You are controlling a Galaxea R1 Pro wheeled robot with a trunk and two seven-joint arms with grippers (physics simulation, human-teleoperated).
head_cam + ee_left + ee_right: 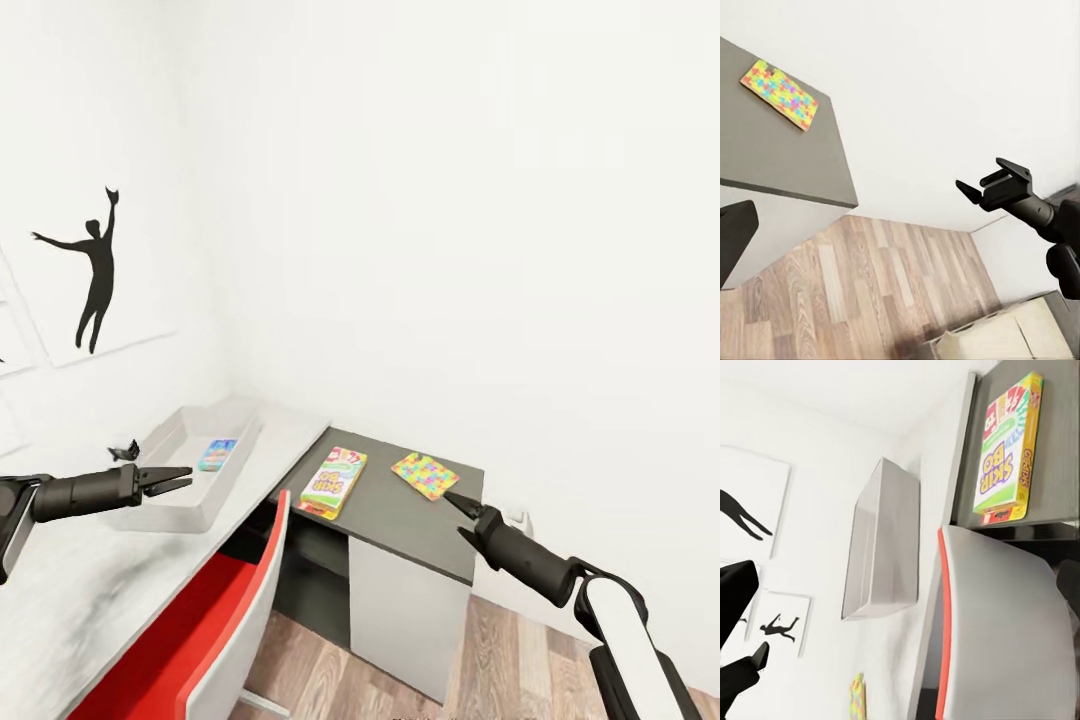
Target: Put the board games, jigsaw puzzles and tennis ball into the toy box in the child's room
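Reaching toward the jigsaw puzzle [426,475] near the dark wing's back edge, right gripper [452,497] appears open, empty; SKIP-BO box [334,481] lies near the front edge. Next: grasp, carry to toy box [170,478].

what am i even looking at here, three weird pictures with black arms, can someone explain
This is a simulated robot with two arms, each ending in a two-fingered gripper. The big picture comes from a camera on its head, looking down over both arms. The other two come from cameras on its wrists, so they look tilted.

In the head view, the left gripper hovers by a light-grey toy box on an L-shaped desk; something small and colourful lies inside the box. On the desk's lower dark wing lie a SKIP-BO game box and a mosaic jigsaw puzzle. The right gripper points at the puzzle's near corner. A red and white chair stands at the desk.

Neither gripper holds anything that I can see. The left one looks open.
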